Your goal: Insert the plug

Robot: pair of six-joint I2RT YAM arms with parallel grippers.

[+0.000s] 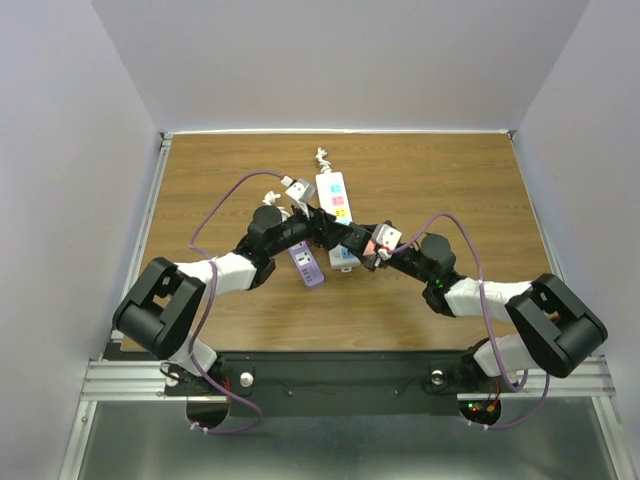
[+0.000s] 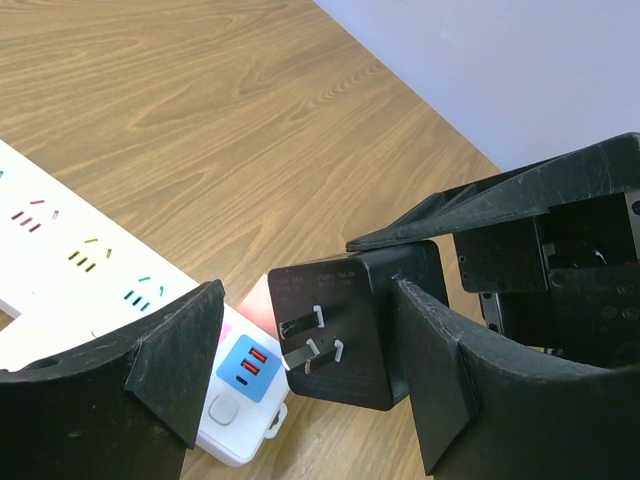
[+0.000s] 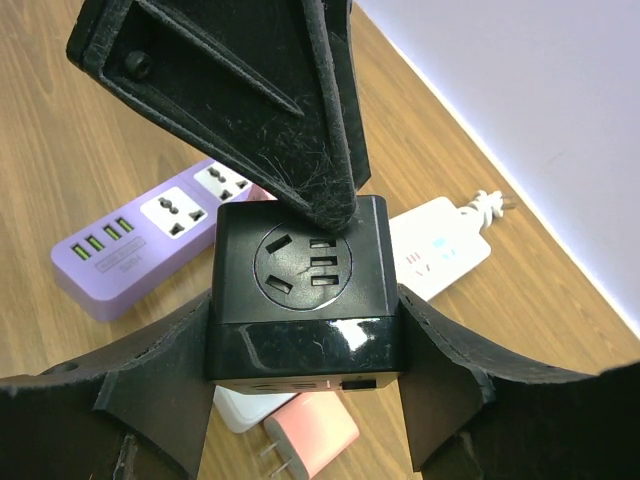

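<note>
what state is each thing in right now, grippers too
black cube adapter: held up, prongs bare, not plugged in
right gripper: shut on black cube adapter
left gripper: open, fingers either side of adapter
white power strip: flat on table, visible sockets empty
purple power strip: flat, visible sockets empty
pink plug: lying loose, unplugged

**Desk:** What's centre frame?

**Photographer:** A glossy black cube plug [image 3: 305,290], raised clear of the wood. It has a socket on one face and three flat metal prongs [image 2: 300,323] on another.

**Desk:** And below it?

**Photographer:** A white power strip [image 1: 335,200] lies flat, outlets up, its USB end under the cube. A purple power strip [image 3: 150,245] lies flat close beside that end.
</note>
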